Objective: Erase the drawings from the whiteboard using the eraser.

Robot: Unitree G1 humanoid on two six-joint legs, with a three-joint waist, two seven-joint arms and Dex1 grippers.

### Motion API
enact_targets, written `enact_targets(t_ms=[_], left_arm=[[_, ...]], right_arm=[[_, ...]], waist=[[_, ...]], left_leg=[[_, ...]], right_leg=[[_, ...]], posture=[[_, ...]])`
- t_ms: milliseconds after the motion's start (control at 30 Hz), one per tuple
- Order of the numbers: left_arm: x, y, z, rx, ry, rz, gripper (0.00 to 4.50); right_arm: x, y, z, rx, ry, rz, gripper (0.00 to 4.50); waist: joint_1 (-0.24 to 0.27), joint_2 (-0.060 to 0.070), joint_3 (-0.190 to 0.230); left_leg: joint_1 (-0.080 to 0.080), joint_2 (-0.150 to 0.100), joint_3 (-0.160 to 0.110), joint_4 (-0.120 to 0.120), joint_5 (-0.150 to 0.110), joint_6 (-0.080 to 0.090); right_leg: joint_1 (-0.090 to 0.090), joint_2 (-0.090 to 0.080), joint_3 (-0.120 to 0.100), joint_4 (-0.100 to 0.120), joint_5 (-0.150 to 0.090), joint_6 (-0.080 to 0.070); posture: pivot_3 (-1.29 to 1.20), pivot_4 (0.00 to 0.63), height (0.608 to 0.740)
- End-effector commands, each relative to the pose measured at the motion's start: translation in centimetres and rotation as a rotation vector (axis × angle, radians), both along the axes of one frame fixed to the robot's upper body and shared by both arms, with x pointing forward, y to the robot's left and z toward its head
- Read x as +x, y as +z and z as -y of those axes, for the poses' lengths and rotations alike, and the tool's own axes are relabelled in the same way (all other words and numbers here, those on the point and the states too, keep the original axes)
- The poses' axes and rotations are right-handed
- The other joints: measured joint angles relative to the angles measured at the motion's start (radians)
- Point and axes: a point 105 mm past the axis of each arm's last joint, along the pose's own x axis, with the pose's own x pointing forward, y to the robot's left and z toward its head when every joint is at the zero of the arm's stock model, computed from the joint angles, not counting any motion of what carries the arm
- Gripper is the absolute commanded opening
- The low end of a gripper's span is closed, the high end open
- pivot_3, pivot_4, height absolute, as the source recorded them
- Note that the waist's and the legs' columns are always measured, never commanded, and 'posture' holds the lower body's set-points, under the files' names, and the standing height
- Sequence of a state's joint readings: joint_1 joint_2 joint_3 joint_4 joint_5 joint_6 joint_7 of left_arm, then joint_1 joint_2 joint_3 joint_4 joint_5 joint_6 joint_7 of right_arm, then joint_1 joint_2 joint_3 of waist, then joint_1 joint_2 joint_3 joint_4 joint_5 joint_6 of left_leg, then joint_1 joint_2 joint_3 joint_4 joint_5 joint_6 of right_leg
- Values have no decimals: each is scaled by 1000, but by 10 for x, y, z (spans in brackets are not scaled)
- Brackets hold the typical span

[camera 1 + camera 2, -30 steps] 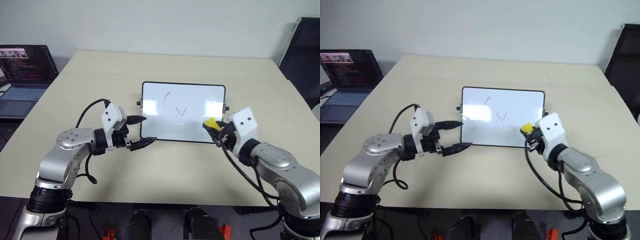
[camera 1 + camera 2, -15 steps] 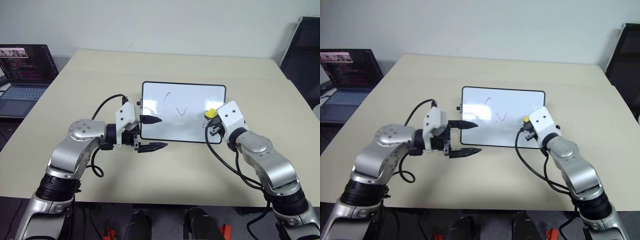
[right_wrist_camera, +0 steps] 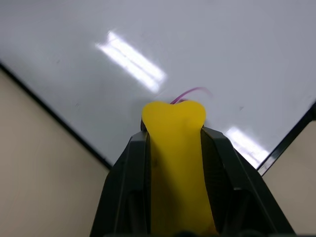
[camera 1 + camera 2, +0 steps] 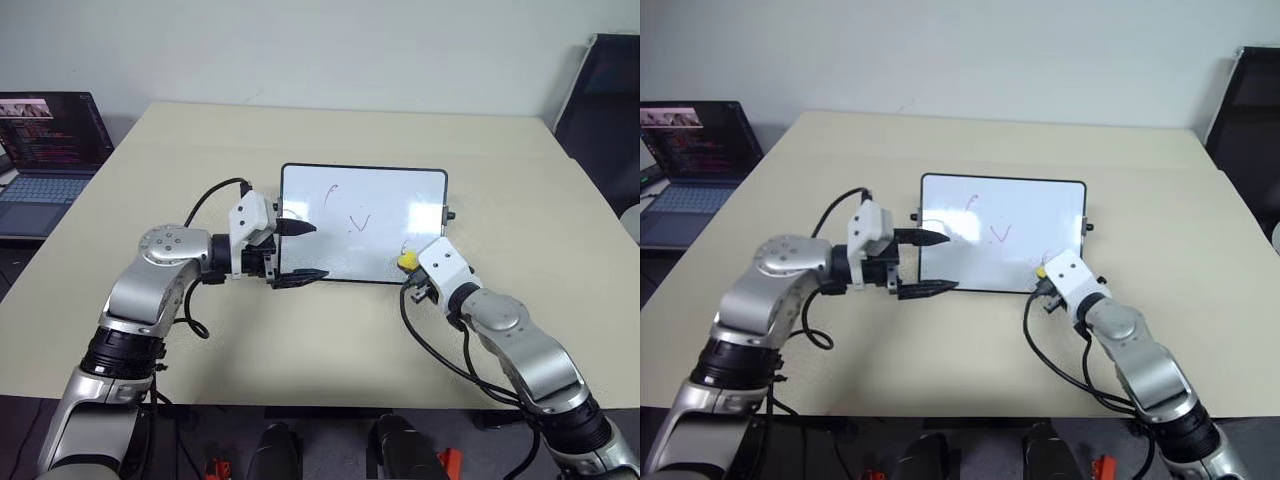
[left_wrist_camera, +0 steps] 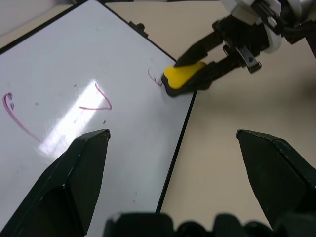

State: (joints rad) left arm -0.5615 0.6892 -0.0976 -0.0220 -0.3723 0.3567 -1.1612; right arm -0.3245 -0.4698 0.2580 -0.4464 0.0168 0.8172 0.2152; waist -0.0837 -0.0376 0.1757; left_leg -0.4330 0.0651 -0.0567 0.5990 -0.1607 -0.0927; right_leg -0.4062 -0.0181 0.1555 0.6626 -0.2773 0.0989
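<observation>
My left gripper (image 4: 296, 250) straddles the whiteboard's (image 4: 380, 190) left edge, blocking that side; the table (image 4: 330, 130) beyond lies open.

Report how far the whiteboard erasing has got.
Done: the right gripper is shut on the eraser and has it at the whiteboard near its right corner. In hand: the eraser sits beside a small purple mark; whether it touches the surface is unclear. Left: the curved stroke and the "v" are unwiped. The left gripper hangs open at the board's left edge.
</observation>
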Motion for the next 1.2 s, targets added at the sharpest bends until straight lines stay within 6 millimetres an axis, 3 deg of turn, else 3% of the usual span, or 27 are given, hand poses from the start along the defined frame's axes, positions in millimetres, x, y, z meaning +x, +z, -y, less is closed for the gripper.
enact_targets(t_ms=[33,167,367,700,867,1000,1200], left_arm=[[-2,11,1,-1,-27,48,4500],[-4,10,3,-15,-29,31,4500],[-4,11,2,-18,-28,31,4500],[-5,12,4,-21,-40,30,4500],[-5,11,4,-23,-41,28,4500],[-5,11,2,-23,-34,32,4500],[1,13,-4,-37,33,59,4500]], right_arm=[[9,21,4,5,-36,92,1089],[8,15,-5,-3,7,56,1087],[-6,-13,-7,-78,80,-91,1075],[17,17,14,-95,-68,76,1037],[13,2,19,-116,-56,-1,1036],[-3,-12,10,-116,38,-99,1036],[1,6,10,-109,23,-26,1013]], waist=[[1,0,0],[1,0,0],[1,0,0],[0,0,0],[0,0,0],[1,-1,0],[-1,-1,-1]], left_leg=[[0,0,0,0,0,0],[0,0,0,-2,0,0],[0,0,-1,-2,0,0],[0,0,0,3,0,0],[0,0,0,3,0,0],[0,0,-1,3,0,0],[0,0,-1,3,0,0]], right_leg=[[0,0,0,0,0,0],[0,0,-1,0,0,0],[0,0,-1,0,0,1],[1,0,0,1,0,0],[1,0,0,0,0,0],[1,0,-1,0,0,0],[1,0,0,1,0,0]], posture=[[0,150,740],[0,150,740],[0,150,740],[0,150,740],[0,150,740],[0,150,740],[0,150,740]])
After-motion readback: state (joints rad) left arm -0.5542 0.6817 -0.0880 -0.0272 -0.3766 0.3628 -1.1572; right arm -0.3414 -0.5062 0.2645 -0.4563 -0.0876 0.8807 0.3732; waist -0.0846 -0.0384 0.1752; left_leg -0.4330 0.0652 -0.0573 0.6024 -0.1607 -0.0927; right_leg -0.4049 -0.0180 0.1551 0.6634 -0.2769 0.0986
